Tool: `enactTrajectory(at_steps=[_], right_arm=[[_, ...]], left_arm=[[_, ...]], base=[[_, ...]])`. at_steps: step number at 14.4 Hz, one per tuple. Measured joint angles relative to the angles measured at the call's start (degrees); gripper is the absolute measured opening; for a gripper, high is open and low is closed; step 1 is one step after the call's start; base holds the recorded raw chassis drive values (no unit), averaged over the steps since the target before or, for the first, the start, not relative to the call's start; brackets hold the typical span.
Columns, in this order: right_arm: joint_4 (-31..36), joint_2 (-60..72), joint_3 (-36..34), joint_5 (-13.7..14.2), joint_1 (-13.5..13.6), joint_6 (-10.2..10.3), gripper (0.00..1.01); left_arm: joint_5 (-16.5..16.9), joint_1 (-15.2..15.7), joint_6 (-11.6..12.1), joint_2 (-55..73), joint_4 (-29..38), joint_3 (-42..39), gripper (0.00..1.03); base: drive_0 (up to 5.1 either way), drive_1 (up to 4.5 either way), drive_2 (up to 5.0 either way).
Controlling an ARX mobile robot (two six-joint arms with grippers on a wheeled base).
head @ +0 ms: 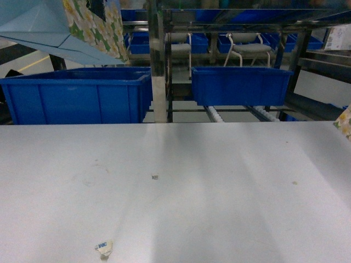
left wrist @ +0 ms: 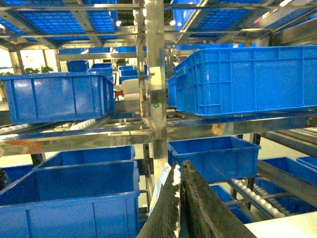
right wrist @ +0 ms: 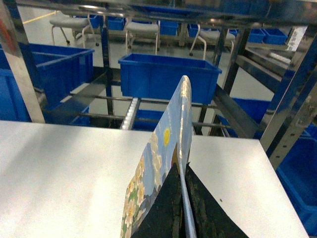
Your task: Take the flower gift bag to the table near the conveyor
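A wide, matte white counter [head: 219,186] fills the near half of the head view, lightly scuffed, with a small crumpled scrap [head: 103,247] near its front edge and a tiny dark mark [head: 154,177] towards its middle. In the right wrist view, a flower gift bag [right wrist: 163,168] is seen edge-on above this counter, its daisy-printed face turned left; the dark fingers [right wrist: 166,213] of the right gripper [right wrist: 181,218] are closed on its lower edge. In the head view only a corner of this bag shows, at the right edge. In the left wrist view, the left gripper [left wrist: 181,208] is pressed together on a thin pale sheet edge [left wrist: 168,191], held up high in front of the rack. At the top left of the head view a second daisy-printed bag [head: 82,27] with a light-blue side is seen, raised above a large blue bin [head: 77,98]. Beyond the counter's far edge stands the conveyor [head: 160,66], a shiny steel frame with sloping white rollers [head: 215,114], carrying another blue bin [head: 240,85]. Farther back, more blue bins are stacked on several tiers, and two pale chairs [right wrist: 143,30] stand on a light floor.
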Motion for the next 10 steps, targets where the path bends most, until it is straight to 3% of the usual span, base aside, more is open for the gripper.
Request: enactTrajectory(at_steps=[6, 10], right_arm=[[4.7, 17.07, 5.42, -4.7, -1.51, -2.78, 0.02], [4.15, 34.03, 17.55, -5.95, -5.01, -3.89, 0.02]], left_arm=[[0.0, 0.0, 0.0, 0.0, 0.02, 0.0, 0.02], [0.0, 0.0, 0.0, 0.0, 0.0, 0.0, 0.02]], base=[[0.0, 0.0, 0.0], [0.0, 0.0, 0.0]])
